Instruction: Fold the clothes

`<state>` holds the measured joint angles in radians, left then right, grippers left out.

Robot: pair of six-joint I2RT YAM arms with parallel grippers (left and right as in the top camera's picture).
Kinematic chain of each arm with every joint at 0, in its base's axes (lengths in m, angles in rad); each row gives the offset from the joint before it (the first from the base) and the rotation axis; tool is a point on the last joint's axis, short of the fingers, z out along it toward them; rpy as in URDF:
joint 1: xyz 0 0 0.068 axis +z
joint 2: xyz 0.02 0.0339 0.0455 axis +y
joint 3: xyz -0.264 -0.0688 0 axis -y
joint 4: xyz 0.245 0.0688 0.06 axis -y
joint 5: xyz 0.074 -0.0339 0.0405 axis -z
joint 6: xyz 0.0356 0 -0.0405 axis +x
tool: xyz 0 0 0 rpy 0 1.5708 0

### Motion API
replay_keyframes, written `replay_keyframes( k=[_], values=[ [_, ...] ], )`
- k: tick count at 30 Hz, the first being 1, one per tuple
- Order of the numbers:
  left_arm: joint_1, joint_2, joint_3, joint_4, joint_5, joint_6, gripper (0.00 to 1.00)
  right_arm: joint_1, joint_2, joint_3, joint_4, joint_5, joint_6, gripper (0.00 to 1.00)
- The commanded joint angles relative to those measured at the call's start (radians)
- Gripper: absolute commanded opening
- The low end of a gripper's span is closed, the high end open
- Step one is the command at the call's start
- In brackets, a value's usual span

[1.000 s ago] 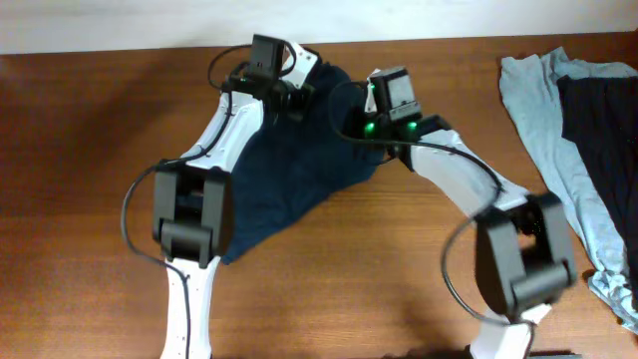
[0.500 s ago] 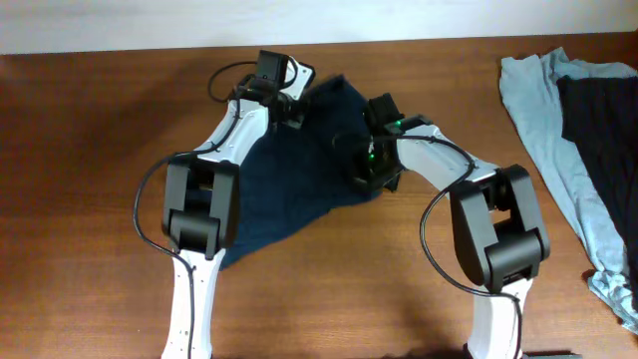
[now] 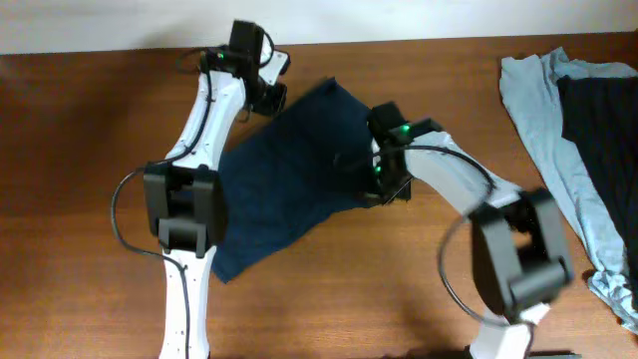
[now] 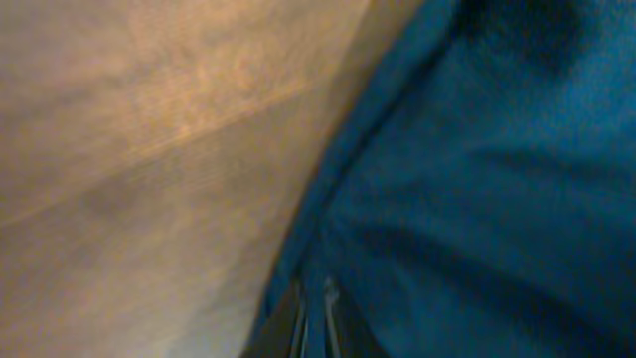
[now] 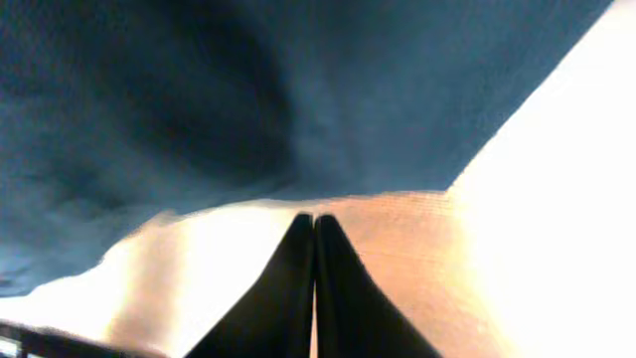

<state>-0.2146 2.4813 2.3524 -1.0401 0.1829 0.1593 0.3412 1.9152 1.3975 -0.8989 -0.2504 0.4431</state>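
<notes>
The dark navy garment (image 3: 289, 170) lies spread on the wooden table, running from back centre to front left. My left gripper (image 3: 271, 98) is just off the middle of its back left edge. In the left wrist view the fingers (image 4: 313, 318) are shut above the navy fabric (image 4: 477, 179), holding none. My right gripper (image 3: 384, 189) is at the garment's right corner. In the right wrist view its fingers (image 5: 314, 221) are shut, with the tips just at the navy fabric's (image 5: 298, 99) edge and no cloth showing between them.
A pale grey-blue garment (image 3: 538, 130) lies at the far right with a black garment (image 3: 603, 120) on top of it. Bare wooden table (image 3: 80, 179) shows to the left and in front. A white wall edge runs along the back.
My left gripper has moved left and back without the garment, and the cloth now lies flatter and wider. My right gripper has moved forward from the garment's back part to its right corner.
</notes>
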Motion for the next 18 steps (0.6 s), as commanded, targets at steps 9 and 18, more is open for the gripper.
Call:
replay_keyframes(
  k=[9,18],
  values=[
    [0.003,-0.396,0.224,-0.496,-0.057,-0.114,0.2,0.003,-0.38,0.007,0.087,0.053,-0.382,0.12],
    [0.063,-0.481,0.01,-0.636,-0.093,-0.242,0.13,-0.136,-0.277,0.007,0.144,0.047,-0.198,0.22]
  ],
)
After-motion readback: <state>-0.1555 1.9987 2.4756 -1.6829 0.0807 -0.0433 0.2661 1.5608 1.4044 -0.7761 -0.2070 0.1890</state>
